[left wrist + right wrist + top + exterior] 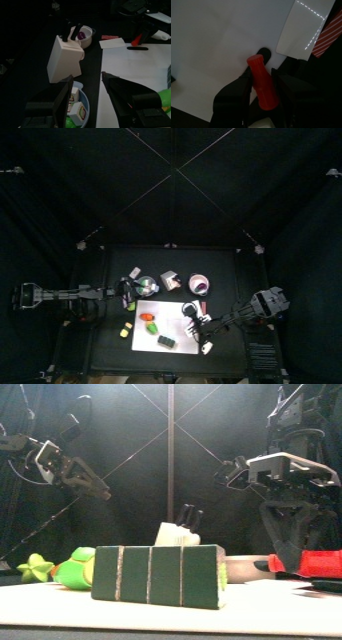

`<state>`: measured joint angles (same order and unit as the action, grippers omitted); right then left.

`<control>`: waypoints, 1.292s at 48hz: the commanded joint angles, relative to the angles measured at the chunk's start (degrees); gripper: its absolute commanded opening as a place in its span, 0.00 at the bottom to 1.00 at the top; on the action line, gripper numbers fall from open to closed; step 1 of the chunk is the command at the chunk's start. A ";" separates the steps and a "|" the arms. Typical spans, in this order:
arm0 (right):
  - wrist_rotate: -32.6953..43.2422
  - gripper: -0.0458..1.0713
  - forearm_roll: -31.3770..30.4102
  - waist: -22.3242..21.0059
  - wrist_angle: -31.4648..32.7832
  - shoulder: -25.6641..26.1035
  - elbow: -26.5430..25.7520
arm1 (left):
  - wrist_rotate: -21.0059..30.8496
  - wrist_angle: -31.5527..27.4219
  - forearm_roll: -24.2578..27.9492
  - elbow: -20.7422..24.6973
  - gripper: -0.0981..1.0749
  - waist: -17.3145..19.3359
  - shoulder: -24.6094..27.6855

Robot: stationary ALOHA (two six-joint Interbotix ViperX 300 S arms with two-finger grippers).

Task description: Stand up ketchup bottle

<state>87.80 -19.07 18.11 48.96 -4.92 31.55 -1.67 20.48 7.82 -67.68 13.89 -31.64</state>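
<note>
Worktop (110, 268): small, black, squarish, ringed by black curtains.

Lying directly on it:
- White sheet (171, 333), covering much of the front centre.
- Ketchup bottle (262, 85), red, on its side on the sheet's right part.
- Knife block (65, 59), white, dark handles upright, toward the back.
- White bowl (199, 282) with purple inside, beside the block.
- Dark green ribbed block (160, 576) at the front edge.
- Green toys (74, 569) at the front left.
- Red-striped item (110, 37), identity unclear, near the bowl.
</note>
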 commanded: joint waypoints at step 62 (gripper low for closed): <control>0.62 0.52 -18.19 -0.09 0.09 3.08 -2.81 | 0.00 0.62 0.00 -0.18 0.82 -0.44 -0.09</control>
<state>88.07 -35.42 17.93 48.96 -4.13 30.06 -1.67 20.48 7.82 -68.38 13.54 -31.64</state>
